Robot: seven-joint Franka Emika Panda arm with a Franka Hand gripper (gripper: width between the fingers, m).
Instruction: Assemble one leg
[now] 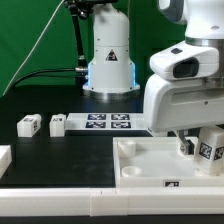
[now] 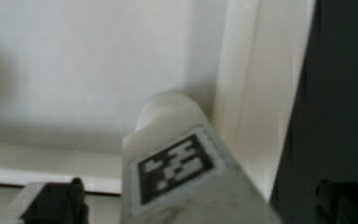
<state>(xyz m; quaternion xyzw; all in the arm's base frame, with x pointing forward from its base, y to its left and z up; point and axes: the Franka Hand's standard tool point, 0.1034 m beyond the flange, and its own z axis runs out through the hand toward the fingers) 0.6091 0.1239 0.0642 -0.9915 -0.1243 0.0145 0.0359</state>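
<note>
A leg [image 2: 179, 165], a small white block with a black-and-white marker, stands tilted between my fingers, with a gap showing on each side. My gripper [image 2: 197, 205] is open around it; the dark fingertips [image 2: 51, 205] sit wide apart. In the exterior view the gripper [image 1: 198, 150] hangs over the right part of the large white square panel [image 1: 140, 165], with that leg [image 1: 210, 152] beside it. Two more legs [image 1: 30, 125] [image 1: 57, 124] lie on the black table at the exterior view's left.
The marker board [image 1: 108, 122] lies behind the panel. The robot base [image 1: 108, 60] stands at the back. A white part [image 1: 4, 156] shows at the left edge. The panel's raised rim [image 2: 247, 80] runs next to the leg, with dark table beyond.
</note>
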